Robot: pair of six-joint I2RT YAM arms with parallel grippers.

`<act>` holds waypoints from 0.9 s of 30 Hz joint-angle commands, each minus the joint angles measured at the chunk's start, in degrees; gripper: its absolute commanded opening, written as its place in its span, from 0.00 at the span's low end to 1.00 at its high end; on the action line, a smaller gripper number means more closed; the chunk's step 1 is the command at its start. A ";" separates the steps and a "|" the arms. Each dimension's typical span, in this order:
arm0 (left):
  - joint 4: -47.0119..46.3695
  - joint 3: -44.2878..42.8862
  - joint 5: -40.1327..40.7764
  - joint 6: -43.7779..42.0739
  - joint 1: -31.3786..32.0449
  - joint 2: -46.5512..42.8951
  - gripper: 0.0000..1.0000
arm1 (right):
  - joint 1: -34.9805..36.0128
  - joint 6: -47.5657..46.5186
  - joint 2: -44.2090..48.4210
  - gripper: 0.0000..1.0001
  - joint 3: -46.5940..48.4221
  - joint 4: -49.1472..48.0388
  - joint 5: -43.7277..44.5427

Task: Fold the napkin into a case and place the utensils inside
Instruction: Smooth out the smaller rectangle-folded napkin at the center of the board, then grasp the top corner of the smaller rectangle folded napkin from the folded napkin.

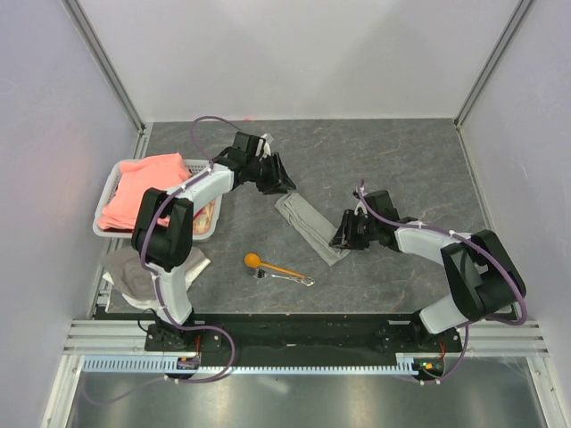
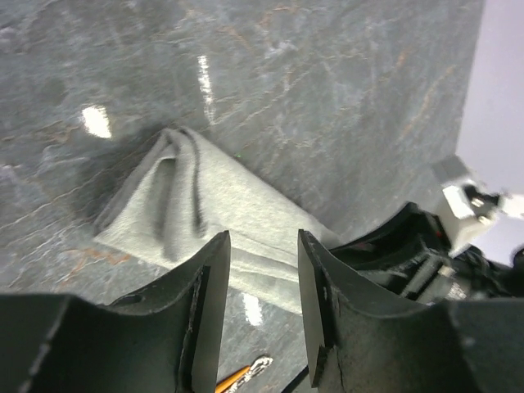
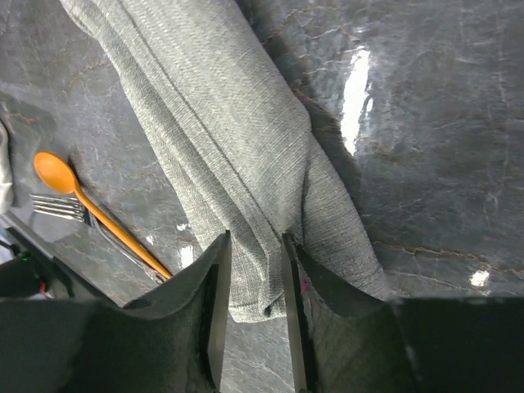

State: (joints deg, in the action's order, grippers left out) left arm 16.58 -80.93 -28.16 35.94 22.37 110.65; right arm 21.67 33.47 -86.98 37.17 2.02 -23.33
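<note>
Your case (image 1: pixel 310 227) lies folded mid-surface (image 1: pixel 401 152), with the spoon (image 1: pixel 253 260) and fork (image 1: pixel 299 280) near it. The left end effector (image 2: pixel 262 246) hangs released over the far end. The right end effector (image 3: pixel 255 246) is opening at a near-end fold. The cloth looks thin, limp and light, so pinch the top layer at an open edge.

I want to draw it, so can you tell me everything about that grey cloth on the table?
The napkin is thin, soft light grey cloth with a fine weave, folded into a long narrow strip. It lies slanted on the dark table, creases running lengthwise. Its far end bunches into ridges under the open left hand. The right hand is open over the near end. The orange spoon lies beside it, not touching.
</note>
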 commanded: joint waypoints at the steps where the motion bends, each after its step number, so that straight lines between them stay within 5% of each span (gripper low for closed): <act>1: 1.00 2.08 3.81 -2.20 -0.13 -2.97 0.43 | 2.75 -5.25 3.04 0.43 3.95 2.80 5.21; 9: -2.77 16.04 6.02 3.69 -2.42 -16.59 0.26 | 7.42 -12.37 -7.66 0.65 26.00 6.76 9.27; 17: -6.03 26.33 -0.75 7.56 -2.68 -28.56 0.26 | 11.72 -16.07 -21.81 0.60 42.53 8.17 11.11; 27: -7.53 33.38 -1.98 7.30 -2.68 -33.04 0.24 | 14.80 -17.83 -28.95 0.60 48.52 10.98 15.77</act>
State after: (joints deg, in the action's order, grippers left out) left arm 11.42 -48.31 -28.71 42.17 19.62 79.99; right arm 35.62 17.61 -114.74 82.39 11.79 -10.72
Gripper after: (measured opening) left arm 0.249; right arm 0.600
